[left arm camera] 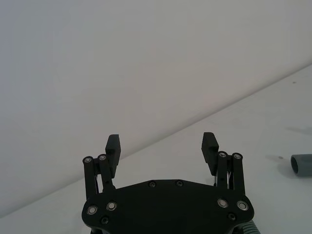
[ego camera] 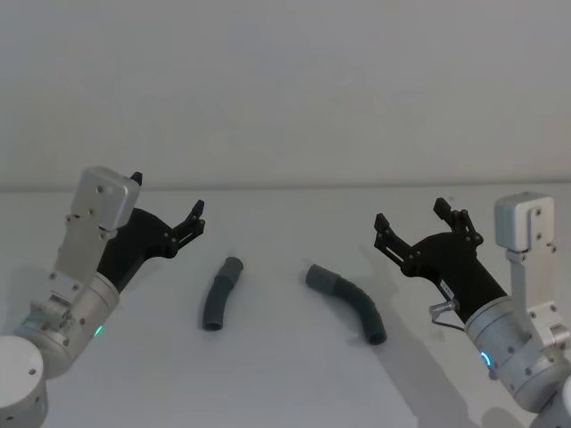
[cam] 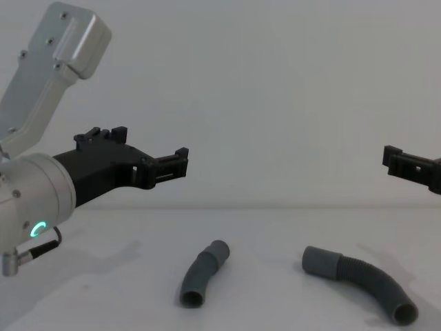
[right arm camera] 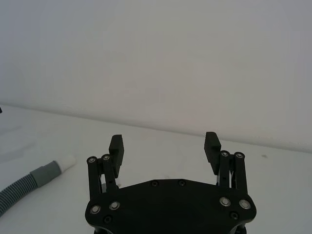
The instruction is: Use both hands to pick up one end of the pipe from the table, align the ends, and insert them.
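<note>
On the plain white matte table [ego camera: 285,392], flat and untouched: both halves of the pipe. Left of the middle, the dark grey, ribbed, curved plastic short piece [ego camera: 221,294]. Right of the middle, the dark grey plastic long piece [ego camera: 350,301] with its ribbed, bent body. Well apart from each other, no contact. Narrower round tip [ego camera: 234,264] of the short piece turned toward the far edge and a little to the right. Wider smooth collar [ego camera: 318,278] of the long piece turned toward the far edge and to the left. Judged deliberate: mating ends facing inward across the gap, outer ends nearer the front edge, so as to give each arm the half on its own side and spare much turning before alignment.

Above the table's left side, the black plastic two-finger left gripper [ego camera: 167,194] on its silver-grey arm with a green ring light [ego camera: 96,332]: hangs clear of the surface, jaws spread wide, nothing between them. Above the right side, the matching black right gripper [ego camera: 410,212]: at much the same height, jaws likewise released and empty. Both pointed forward toward the pale grey-white wall [ego camera: 285,89], not yet down at the pipe.

Reads as a ready stance: opened in advance to straddle a tube body, raised to avoid knocking either half out of place. Picking up not yet begun. Next calls for a descent onto each piece, probably behind its mating end, to leave tip and collar free.
</note>
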